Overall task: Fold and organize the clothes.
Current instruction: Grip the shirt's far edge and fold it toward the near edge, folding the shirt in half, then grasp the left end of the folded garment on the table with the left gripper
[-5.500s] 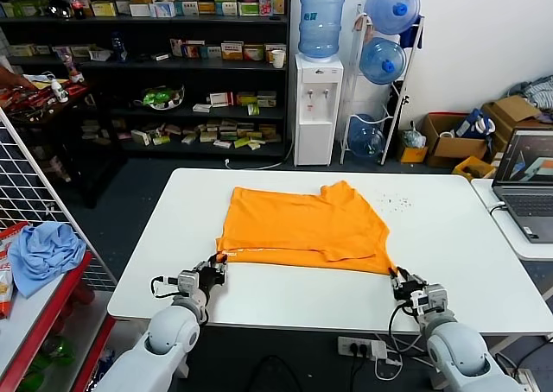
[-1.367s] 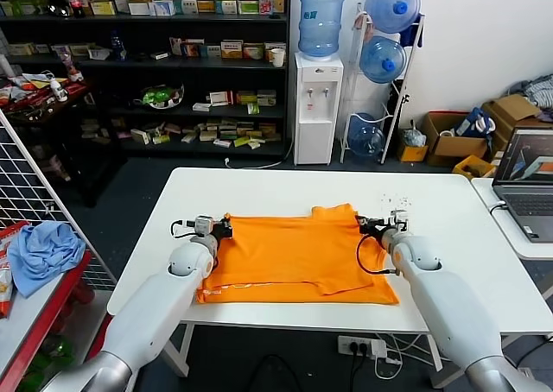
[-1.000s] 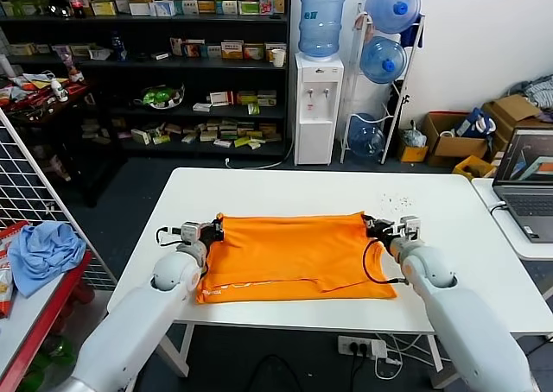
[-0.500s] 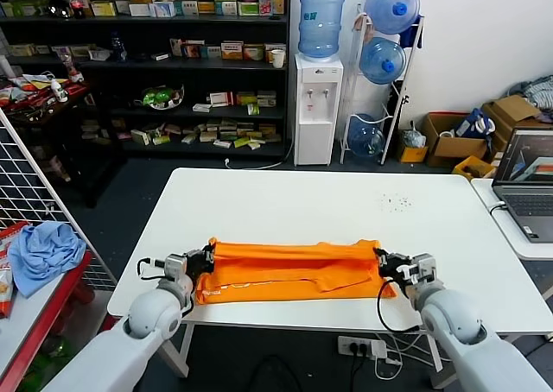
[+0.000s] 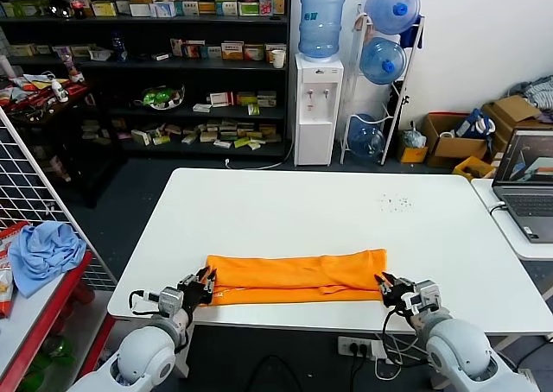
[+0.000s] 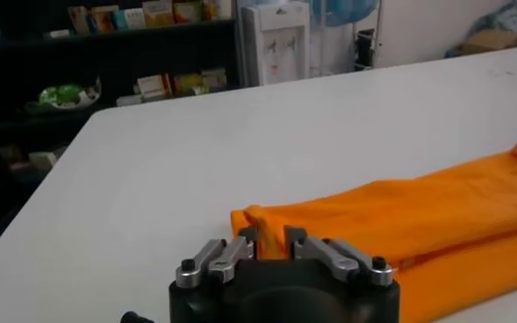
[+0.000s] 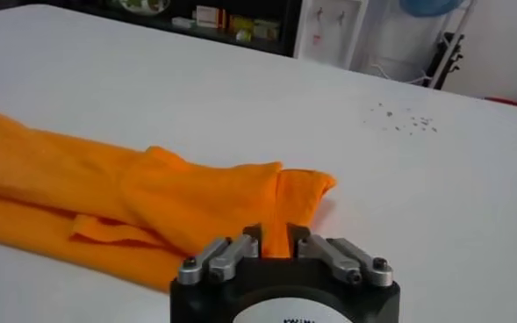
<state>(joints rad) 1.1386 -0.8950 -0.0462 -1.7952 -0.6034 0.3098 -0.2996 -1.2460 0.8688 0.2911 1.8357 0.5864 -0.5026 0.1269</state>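
Two end effectors are sitting at opposite ends of the orange T-shirt, which is lying folded into a long narrow band near the front edge of the white table. The band's long axis is running side to side across the robot's front, so each arm is nearer to one end of it: the left end effector at the band's left end, the right end effector at its right end.

From each end effector the shirt is lying inward, toward the other end effector. In the left wrist view the left end effector's fingers are standing slightly apart, with the shirt's corner just beyond them; whether they are pinching fabric I cannot tell. In the right wrist view an orange strip is running between the right end effector's fingers, yet whether it is being gripped or let go is equally unclear.

Both forearms are reaching in low from the table's near edge, roughly level with the tabletop. A crosswise fold, I judge, is likely coming next.
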